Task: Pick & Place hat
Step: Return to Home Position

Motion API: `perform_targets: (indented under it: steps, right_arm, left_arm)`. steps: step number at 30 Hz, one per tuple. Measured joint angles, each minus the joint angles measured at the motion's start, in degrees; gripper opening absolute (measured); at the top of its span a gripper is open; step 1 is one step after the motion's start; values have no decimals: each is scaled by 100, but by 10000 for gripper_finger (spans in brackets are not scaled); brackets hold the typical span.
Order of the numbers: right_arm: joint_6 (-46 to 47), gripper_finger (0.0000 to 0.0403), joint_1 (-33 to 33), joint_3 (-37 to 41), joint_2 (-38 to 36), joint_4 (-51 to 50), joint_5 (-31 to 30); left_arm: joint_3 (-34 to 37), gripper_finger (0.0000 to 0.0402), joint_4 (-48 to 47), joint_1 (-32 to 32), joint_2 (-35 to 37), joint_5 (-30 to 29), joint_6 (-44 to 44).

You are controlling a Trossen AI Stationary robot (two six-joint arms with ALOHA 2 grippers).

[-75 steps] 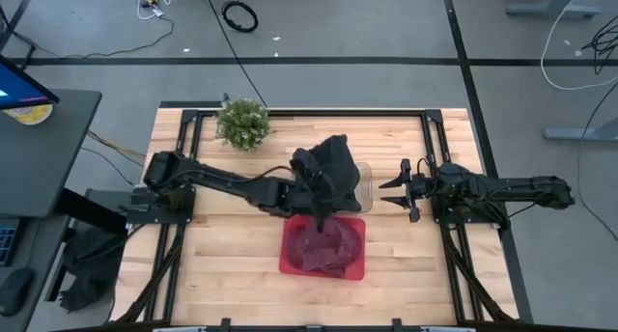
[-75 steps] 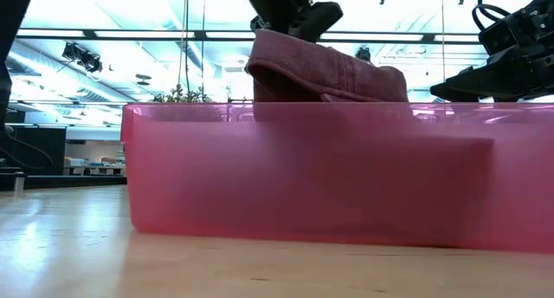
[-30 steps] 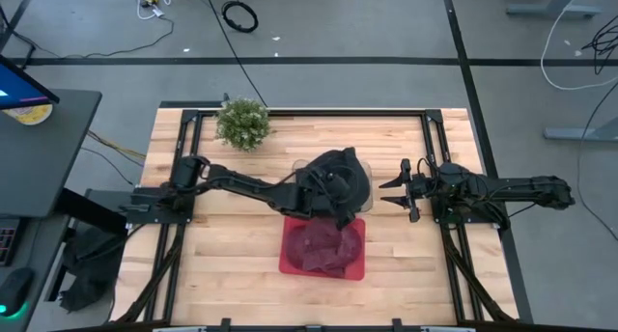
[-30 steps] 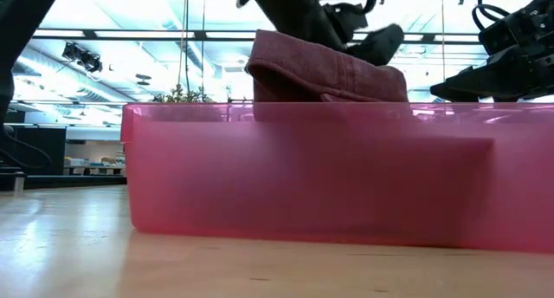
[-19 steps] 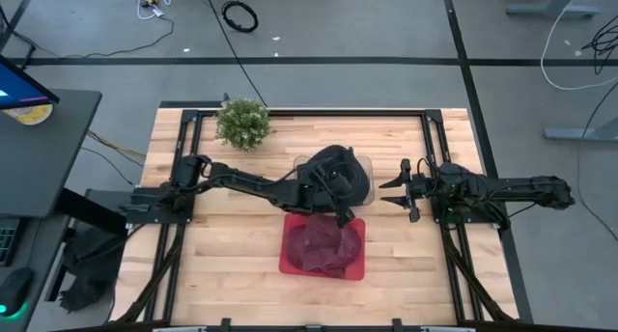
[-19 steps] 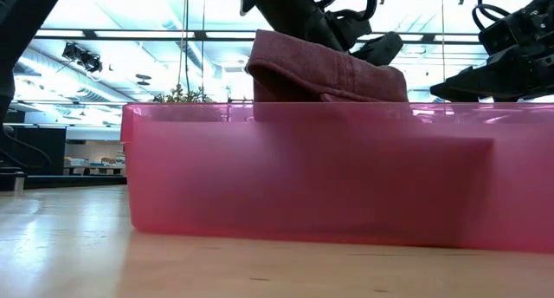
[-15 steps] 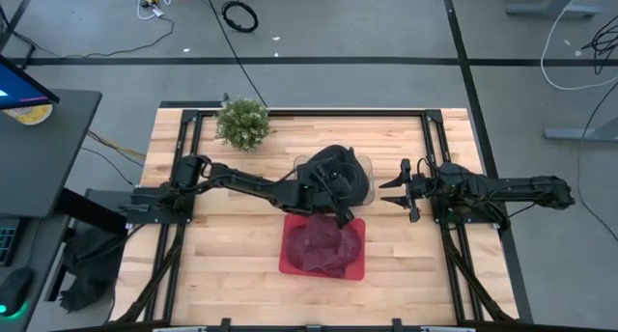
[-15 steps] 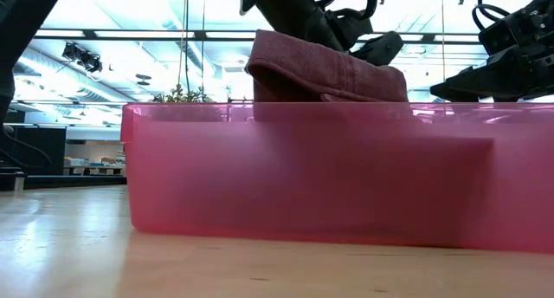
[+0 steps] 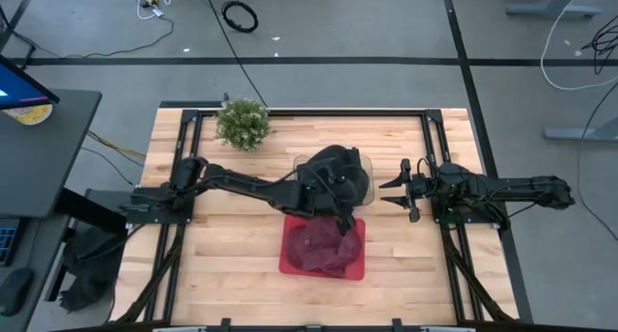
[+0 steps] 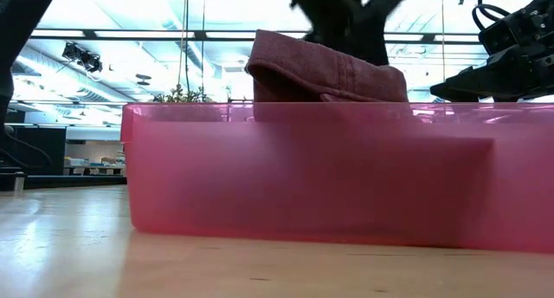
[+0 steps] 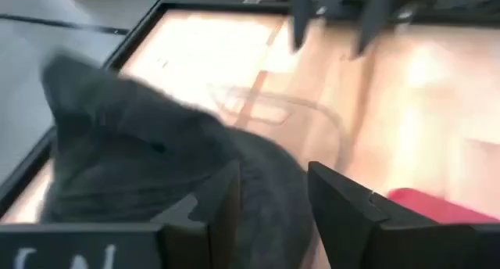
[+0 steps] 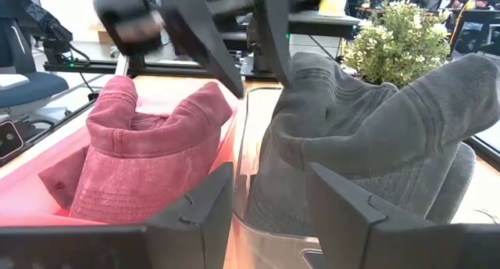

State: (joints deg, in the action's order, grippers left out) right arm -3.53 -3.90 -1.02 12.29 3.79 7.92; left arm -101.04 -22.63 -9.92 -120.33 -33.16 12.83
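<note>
A dark grey hat [image 9: 333,173] lies in a clear container [image 9: 368,168] at mid-table, slumped over its walls. My left gripper [image 11: 269,210] stands open over the hat's near side, next to the red bin [image 9: 286,253], its fingers pointing down and seen from ahead in the right wrist view [image 12: 250,66]. A maroon hat [image 12: 148,148] rests in the red bin, its crown above the rim in the low view [image 10: 329,73]. My right gripper [image 9: 388,192] waits open to the right of the clear container, touching nothing. My left gripper stands open with its fingers [image 12: 277,42] close over the grey hat's crown [image 12: 312,89]. I cannot tell whether a finger touches the cloth. The hat lies in the clear container on its own.
A small potted plant [image 9: 242,123] stands at the table's far left. Bare wooden tabletop [image 9: 222,255] spreads left of the red bin. A dark desk with a screen [image 9: 29,129] stands off the table's left side.
My left gripper has opened and let go of the grey hat, which stays slumped in the clear container. The gripper has tipped so that its fingers point down and has come down a little over the hat's near side.
</note>
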Motion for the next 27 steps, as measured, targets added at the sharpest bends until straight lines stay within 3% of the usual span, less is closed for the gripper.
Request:
perform_targets:
  steps: [7,9,13,19,27]
  right_arm:
    - [0,165,0,0,0,0,0]
    - [0,165,-2,0,0,0,0]
    - [0,165,-2,0,2,10,2]
    - [0,165,-2,0,2,4,2]
    - [0,165,-1,0,2,2,2]
  left_arm:
    - [-1494,162,-2532,-463,48,2,-119]
    - [-1550,163,-3039,-735,56,-131,-24]
    - [-1195,163,-3350,-1379,179,-955,109]
    - [62,163,-2594,-2028,961,-1017,199]
    - [3333,163,-456,-2630,2918,-671,109]
